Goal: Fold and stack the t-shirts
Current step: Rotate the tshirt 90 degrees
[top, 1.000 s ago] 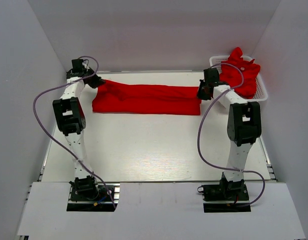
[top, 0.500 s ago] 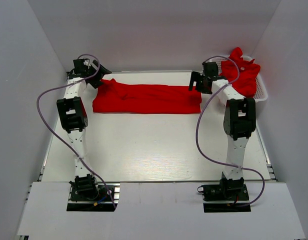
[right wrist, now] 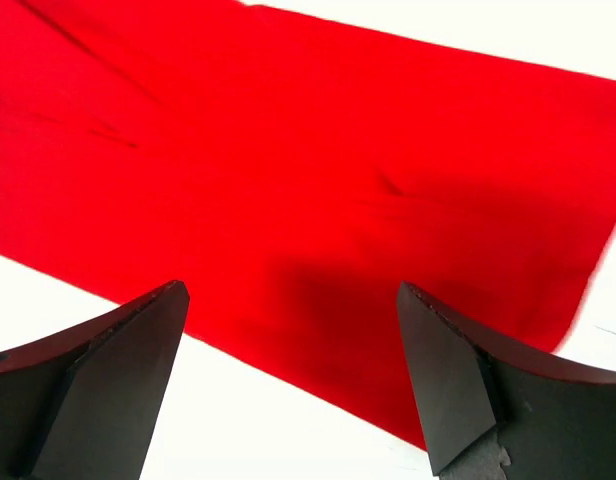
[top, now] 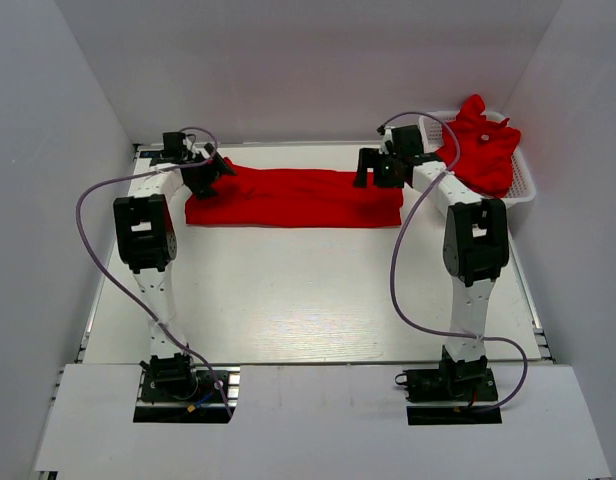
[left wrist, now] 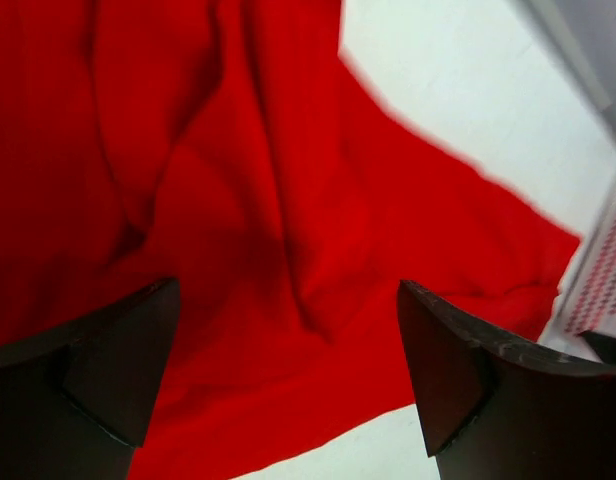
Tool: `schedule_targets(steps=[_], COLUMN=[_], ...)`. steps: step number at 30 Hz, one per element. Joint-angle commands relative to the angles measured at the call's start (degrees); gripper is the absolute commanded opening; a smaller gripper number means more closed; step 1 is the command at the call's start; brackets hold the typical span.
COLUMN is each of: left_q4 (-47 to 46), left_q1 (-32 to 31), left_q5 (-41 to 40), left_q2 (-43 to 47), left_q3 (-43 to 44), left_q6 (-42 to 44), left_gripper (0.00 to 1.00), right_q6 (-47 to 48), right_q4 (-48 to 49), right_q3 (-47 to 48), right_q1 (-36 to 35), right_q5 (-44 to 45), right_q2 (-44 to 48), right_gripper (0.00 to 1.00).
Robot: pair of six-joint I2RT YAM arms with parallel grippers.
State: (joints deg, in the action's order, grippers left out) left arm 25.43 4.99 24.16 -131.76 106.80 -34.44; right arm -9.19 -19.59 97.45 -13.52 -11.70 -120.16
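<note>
A red t-shirt point(top: 293, 197) lies folded into a long band across the far part of the table. My left gripper point(top: 218, 170) hovers over its left end, open and empty; the left wrist view shows wrinkled red cloth point(left wrist: 238, 220) under the spread fingers point(left wrist: 118, 370). My right gripper point(top: 368, 166) hangs over the band's far edge near its right end, open and empty; the right wrist view shows smooth red cloth point(right wrist: 338, 180) beneath its fingers point(right wrist: 448, 380). More red t-shirts point(top: 483, 145) are heaped in the basket at the far right.
A white mesh basket point(top: 528, 185) stands at the far right corner against the right wall. White walls close in the table on three sides. Purple cables loop from both arms. The arm bases sit at the near edge.
Both grippers were shut at the band's ends a second ago. They have opened, let go of the t-shirt and swung inward over it. The shirt lies still.
</note>
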Motion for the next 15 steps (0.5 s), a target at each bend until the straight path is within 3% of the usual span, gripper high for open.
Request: schedule_targets(steps=[1, 8, 12, 15], left_q4=[2.3, 7.3, 5.2, 2.0], left_q1=[-1.8, -3.6, -4.1, -6.1], left_q5=[-1.0, -5.4, -5.7, -5.2], left_q2=[3.9, -2.0, -7.6, -14.4], left_q3=[-4.8, -1.3, 5.6, 17.9], left_q6=[2.4, 1.8, -0.1, -0.6], left_gripper=[0.99, 0.99, 0.99, 0.99], right_q6=[-1.1, -3.4, -4.0, -3.3], right_q4=[0.3, -1.1, -0.2, 1.0], right_q3=[1.4, -3.0, -18.5, -32.8], right_q1=[0.7, 0.8, -0.2, -3.6], right_q5=[-2.7, -1.0, -0.1, -1.5], right_q2=[-1.7, -4.4, 2.5, 9.8], right_gripper=[0.90, 0.90, 0.90, 0.90])
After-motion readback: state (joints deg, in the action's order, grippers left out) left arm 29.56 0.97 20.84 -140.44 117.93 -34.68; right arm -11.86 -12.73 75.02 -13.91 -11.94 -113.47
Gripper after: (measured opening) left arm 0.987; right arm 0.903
